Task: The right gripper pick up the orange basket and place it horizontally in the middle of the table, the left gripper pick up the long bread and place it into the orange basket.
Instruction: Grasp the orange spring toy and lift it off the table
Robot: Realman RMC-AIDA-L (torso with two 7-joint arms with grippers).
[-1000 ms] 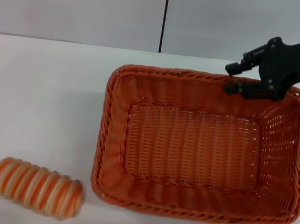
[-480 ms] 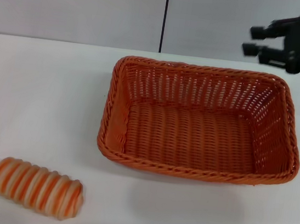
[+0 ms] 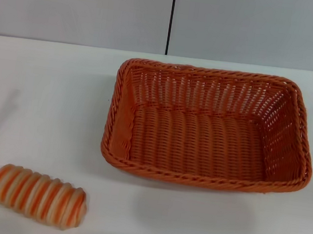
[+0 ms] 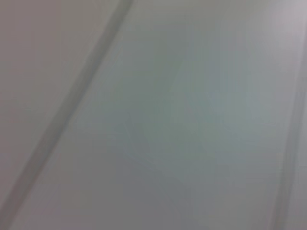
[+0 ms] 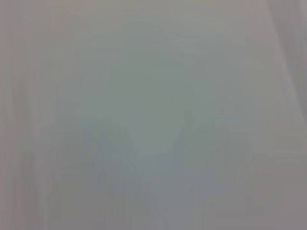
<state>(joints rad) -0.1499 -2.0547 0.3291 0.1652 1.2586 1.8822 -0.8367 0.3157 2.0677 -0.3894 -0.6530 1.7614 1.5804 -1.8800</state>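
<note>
White tabletop (image 3: 44, 96) fills most of the head view. The orange basket (image 3: 210, 127) sits flat on it, long side across, center-right of the frame, nothing inside. The long bread (image 3: 37, 195) lies on its side in the lower left corner, well apart from the basket. Neither claw shows up in any view, so I can't tell their state.

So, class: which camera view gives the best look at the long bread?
The head view. The long bread lies whole and unobstructed on the table, apart from the orange basket. Both wrist views show only a blank pale surface, no bread.
</note>
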